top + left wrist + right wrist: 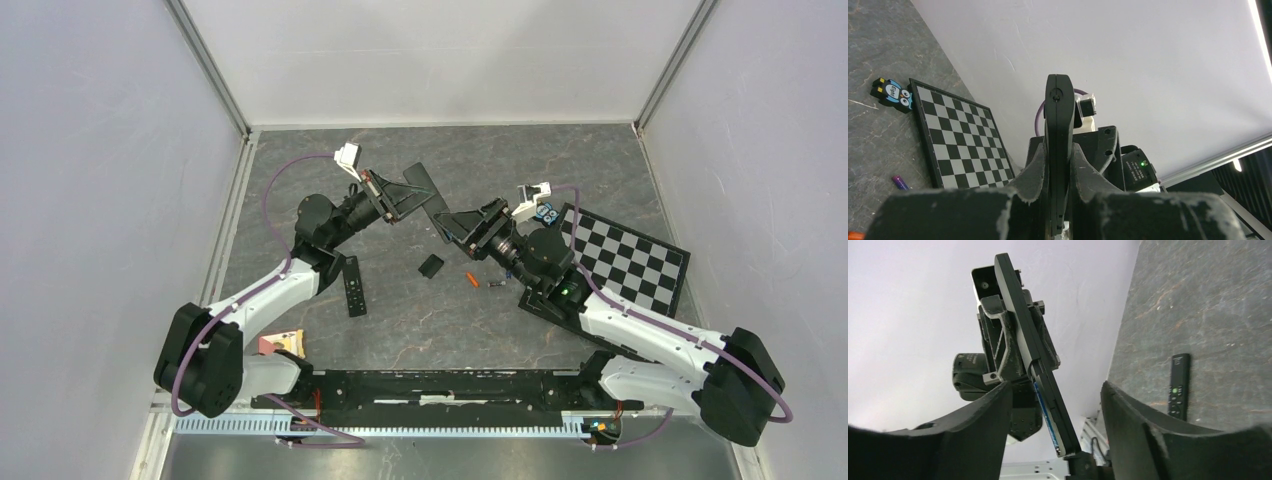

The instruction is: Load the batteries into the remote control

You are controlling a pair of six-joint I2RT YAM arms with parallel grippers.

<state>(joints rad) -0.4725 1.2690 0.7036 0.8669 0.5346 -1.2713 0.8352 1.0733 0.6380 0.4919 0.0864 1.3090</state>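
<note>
Top external view is showing the left hand (398,196) clamping the raised remote control (422,183), with the right hand (458,226) gaping just beside its end. The orange battery (470,279) and dark battery (494,283) are lying on the counter (400,330). Left wrist view is catching the remote control edge-on, its faces hidden; the blue battery (899,182) is lying beside the checkerboard (963,135). Right wrist view is showing wide fingers (1133,425) flanking the remote control, not touching.
</note>
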